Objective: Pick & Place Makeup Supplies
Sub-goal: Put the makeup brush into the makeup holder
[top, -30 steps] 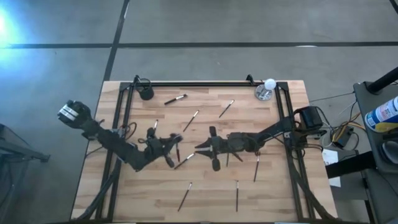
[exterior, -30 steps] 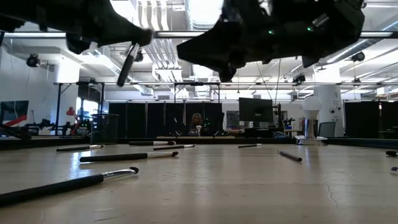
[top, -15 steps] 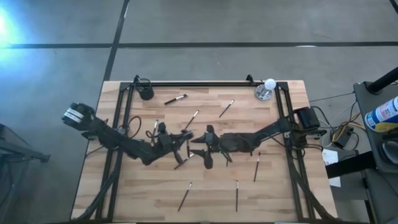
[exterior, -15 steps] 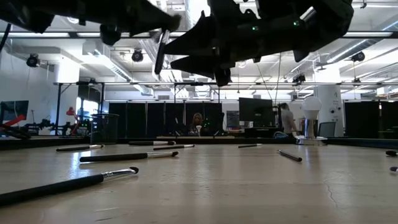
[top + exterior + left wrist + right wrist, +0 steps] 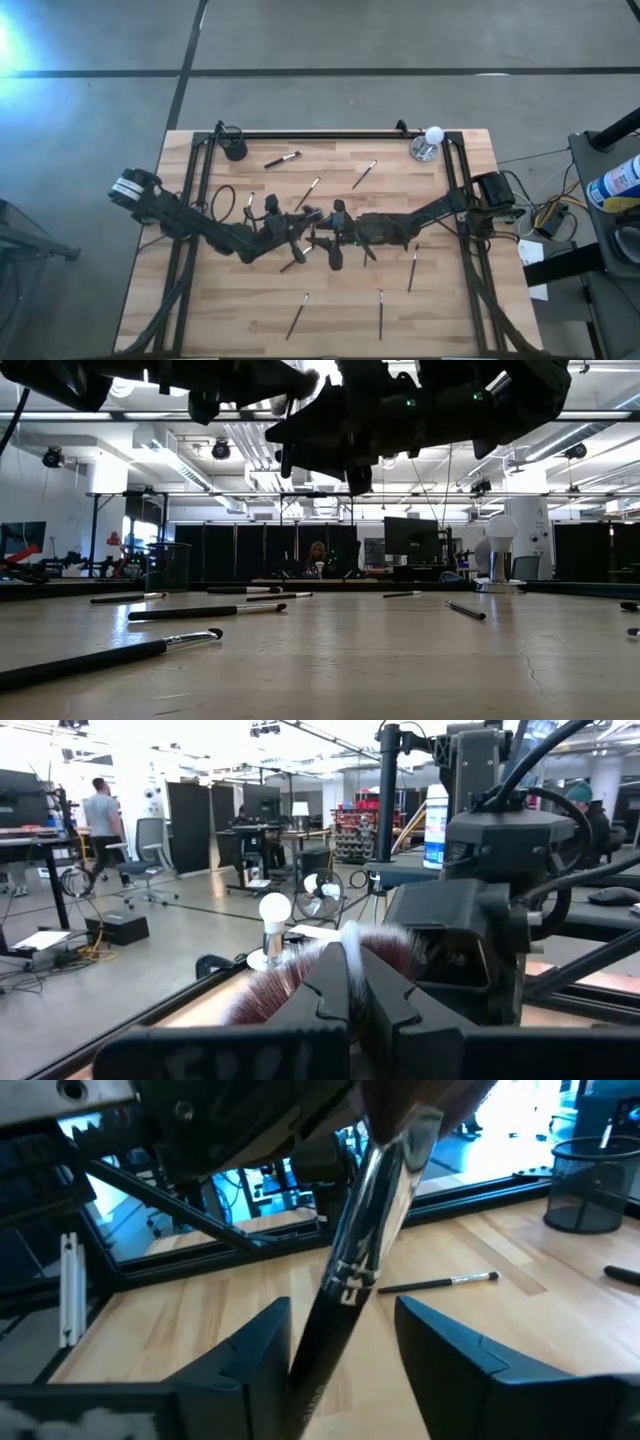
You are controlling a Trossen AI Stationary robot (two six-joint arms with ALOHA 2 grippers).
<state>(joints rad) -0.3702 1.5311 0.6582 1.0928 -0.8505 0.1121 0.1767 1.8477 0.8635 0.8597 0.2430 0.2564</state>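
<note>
Silvery ferrule and dark handle of the fluffy-headed brush (image 5: pixel 352 1270) stand between the spread fingers of the right gripper (image 5: pixel 327 239), which flank the handle without closing on it. The left gripper (image 5: pixel 297 222) is clamped on that same brush by its reddish-brown bristles (image 5: pixel 300 982), so the 2 grippers meet above the middle of the wooden table (image 5: pixel 450 310), clear of its surface.

This looks like a handover in mid-air, and the risks lie in its timing. If the left fingers let go before the right ones close, the brush would fall onto the table and might roll among the other brushes. If the right fingers close while the handle sits off-centre or tilted, as it appears in the right wrist view, they could pinch it at an angle and flick it sideways. The grippers are also very near each other, so a small drift could knock them together.

Other brushes lie scattered on the table (image 5: pixel 283 159) (image 5: pixel 364 174) (image 5: pixel 297 315) (image 5: pixel 380 311), well apart from the black cup (image 5: pixel 235 148) at the far left corner.
</note>
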